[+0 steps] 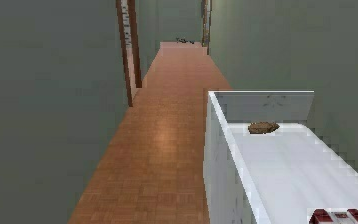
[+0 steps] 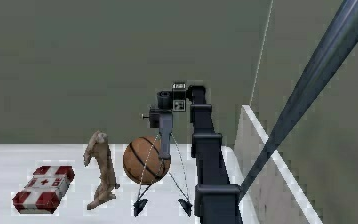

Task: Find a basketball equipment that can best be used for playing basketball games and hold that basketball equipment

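A: Gripper status?
B: Gripper (image 2: 162, 206) is at the end of the arm (image 2: 209, 165), out over the white counter (image 2: 17, 160). Fingers (image 2: 184, 205) run down alongside the basketball (image 2: 142, 160). The ball sits on the counter right at them, so I can't tell whether it's holding anything or even touching.
A: What's around the ball?
B: Tan figurine (image 2: 100, 170) just beside it, toward the arm side view's left. Red-and-white box (image 2: 42, 190) past that, lying flat. Grey pole (image 2: 317, 90) slants across the right. Green wall (image 2: 87, 60) behind.
A: Looking ahead?
B: Wood-floor corridor (image 1: 157, 130), doorframe (image 1: 129, 50) on its left. Counter on the right, with a brown lump (image 1: 264, 127) near its far rim.
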Robot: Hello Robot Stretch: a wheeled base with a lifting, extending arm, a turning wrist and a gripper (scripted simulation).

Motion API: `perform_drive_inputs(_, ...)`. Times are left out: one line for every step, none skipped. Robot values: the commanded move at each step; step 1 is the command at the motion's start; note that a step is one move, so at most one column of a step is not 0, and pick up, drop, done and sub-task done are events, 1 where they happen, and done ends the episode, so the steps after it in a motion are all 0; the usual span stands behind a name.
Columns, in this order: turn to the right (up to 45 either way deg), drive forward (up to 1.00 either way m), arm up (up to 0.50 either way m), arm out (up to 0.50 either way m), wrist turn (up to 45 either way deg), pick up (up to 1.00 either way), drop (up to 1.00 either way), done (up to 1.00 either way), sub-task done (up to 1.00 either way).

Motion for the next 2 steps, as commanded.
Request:
perform_drive_inputs(0.0,0.00,0.00,0.00,45.0,0.00,0.00,0.00,0.00)
perform_drive_inputs(0.0,0.00,0.00,0.00,45.0,0.00,0.00,0.00,0.00)
